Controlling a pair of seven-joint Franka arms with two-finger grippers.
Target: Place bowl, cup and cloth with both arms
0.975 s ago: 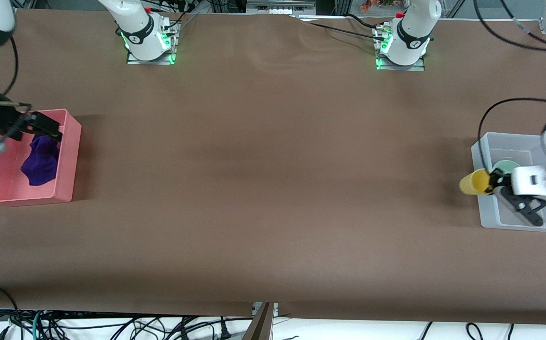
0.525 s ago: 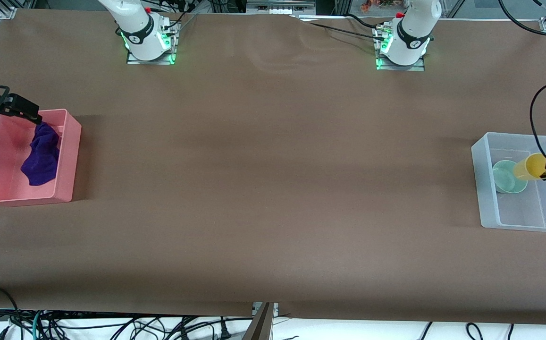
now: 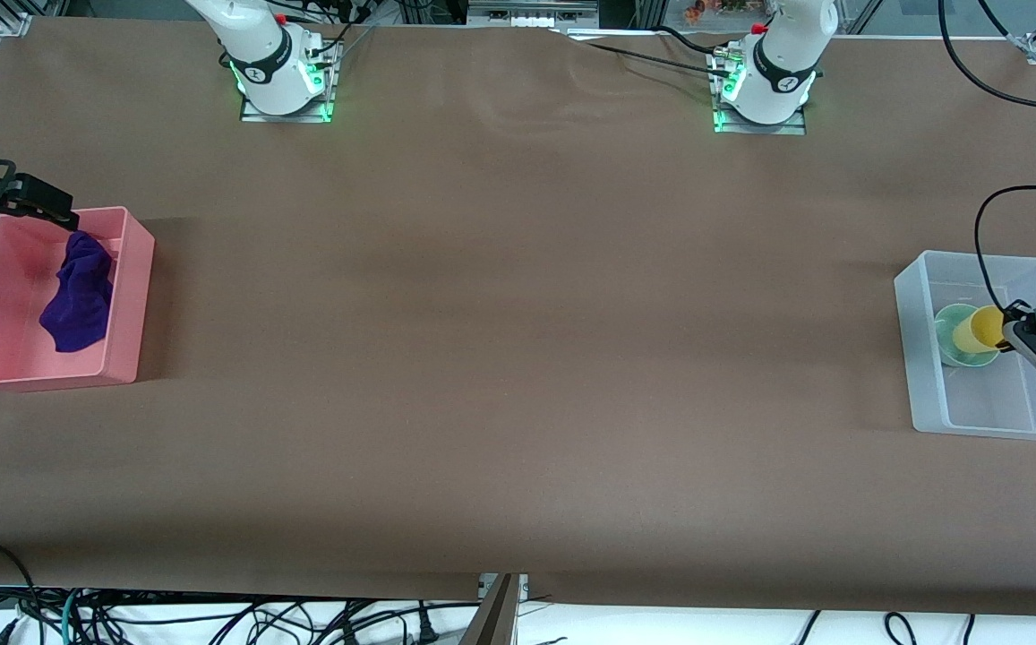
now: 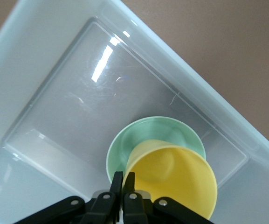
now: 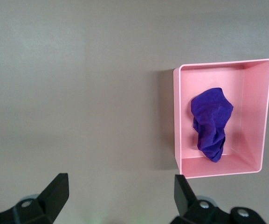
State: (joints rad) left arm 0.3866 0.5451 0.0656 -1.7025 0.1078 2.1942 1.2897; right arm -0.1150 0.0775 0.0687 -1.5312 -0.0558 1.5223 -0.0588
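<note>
Both grippers at table ends: left gripper (image 3: pixel 1012 330) jaws clamping cup (image 3: pixel 976 329) over bowl (image 3: pixel 952 336), right gripper (image 5: pixel 120 193) jaws spread.

I count one small pale mint-green round bowl (image 3: pixel 954 335), and one bright yellow tapered plastic cup (image 3: pixel 976 329). There is one soft deep purple fabric cloth (image 3: pixel 79 293). For containers I count two rectangular bins: one clear plastic bin (image 3: pixel 915 349) and one pink plastic bin (image 3: pixel 128 296). I have two white jointed arms, so two black two-finger grippers: my left gripper (image 3: pixel 1012 328) and my right gripper (image 3: pixel 38 199). I see one brown table (image 3: pixel 518 340) under all of these.
</note>
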